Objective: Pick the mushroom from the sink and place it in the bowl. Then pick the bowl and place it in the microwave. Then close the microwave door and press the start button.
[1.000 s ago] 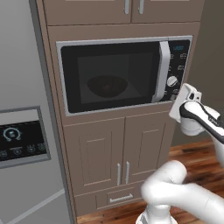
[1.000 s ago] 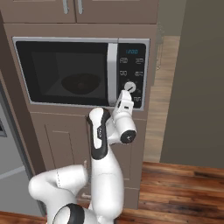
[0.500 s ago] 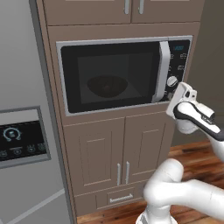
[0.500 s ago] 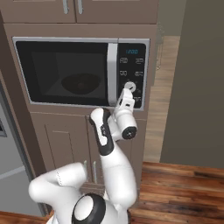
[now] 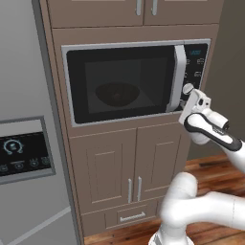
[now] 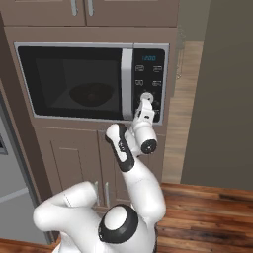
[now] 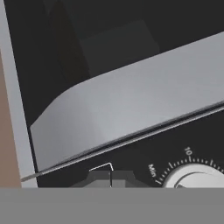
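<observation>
— So, why is the arm parked up at that cabinet?

— Microwave (image 5: 136, 81) is built into the brown cabinetry, steel frame, black panel on its right. Microwave door (image 5: 124, 83) sits flush and closed: dark glass, vertical silver bar handle (image 6: 127, 81). What remains, by my reading, is the start button.

— And the bowl?

— Bowl (image 6: 92, 94) rests inside behind the glass; wide, shallow, dark, wood-like. A small reddish-tan speck in it is likely the mushroom (image 5: 116, 95), too dim to confirm.

— Gripper?

— Gripper (image 6: 145, 98) is pressed close to the lower control panel (image 6: 150, 79), near a white dial (image 7: 197, 177) with "Min" ticks. Cannot tell whether its fingers stand apart or together.
</observation>
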Motion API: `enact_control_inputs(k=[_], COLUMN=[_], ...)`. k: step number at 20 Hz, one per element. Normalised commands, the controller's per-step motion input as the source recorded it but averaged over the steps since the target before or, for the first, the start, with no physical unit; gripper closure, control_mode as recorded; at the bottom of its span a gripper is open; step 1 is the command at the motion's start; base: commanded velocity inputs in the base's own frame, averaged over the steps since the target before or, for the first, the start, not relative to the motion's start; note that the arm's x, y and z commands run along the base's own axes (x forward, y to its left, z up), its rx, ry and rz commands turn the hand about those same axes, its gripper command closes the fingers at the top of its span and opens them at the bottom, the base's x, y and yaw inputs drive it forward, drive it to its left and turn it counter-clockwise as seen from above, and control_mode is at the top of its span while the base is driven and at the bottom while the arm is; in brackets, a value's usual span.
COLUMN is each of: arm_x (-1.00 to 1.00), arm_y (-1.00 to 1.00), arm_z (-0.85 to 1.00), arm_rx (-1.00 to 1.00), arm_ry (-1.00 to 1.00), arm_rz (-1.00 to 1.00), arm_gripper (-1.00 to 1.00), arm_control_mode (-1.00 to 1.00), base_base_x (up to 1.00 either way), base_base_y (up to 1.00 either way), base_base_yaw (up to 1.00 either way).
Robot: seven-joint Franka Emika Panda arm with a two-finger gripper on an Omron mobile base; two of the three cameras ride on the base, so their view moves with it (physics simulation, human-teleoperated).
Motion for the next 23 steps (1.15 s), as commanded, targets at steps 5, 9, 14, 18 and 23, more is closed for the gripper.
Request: enact_control_inputs(k=[5,9,14,18,23], arm_x=[0.38,0.43,0.38,0.27,0.09], arm_y=[-0.15,-0.04,0.00,0.00,0.00], arm_z=[-0.08,-0.13,-0.22,-0.19,-0.11], arm_rx=[0.00,0.00,0.00,0.00,0.00], arm_ry=[0.00,0.00,0.00,0.00,0.01], arm_rz=[0.00,0.00,0.00,0.00,0.00], arm_gripper=[1.00,1.00,1.00,1.00,1.00], arm_control_mode=[-1.00,-1.00,-1.00,-1.00,-1.00], base_base_x=[0.00,0.00,0.00,0.00,0.00], base_base_y=[0.00,0.00,0.00,0.00,0.00], base_base_yaw=[0.00,0.00,0.00,0.00,0.00])
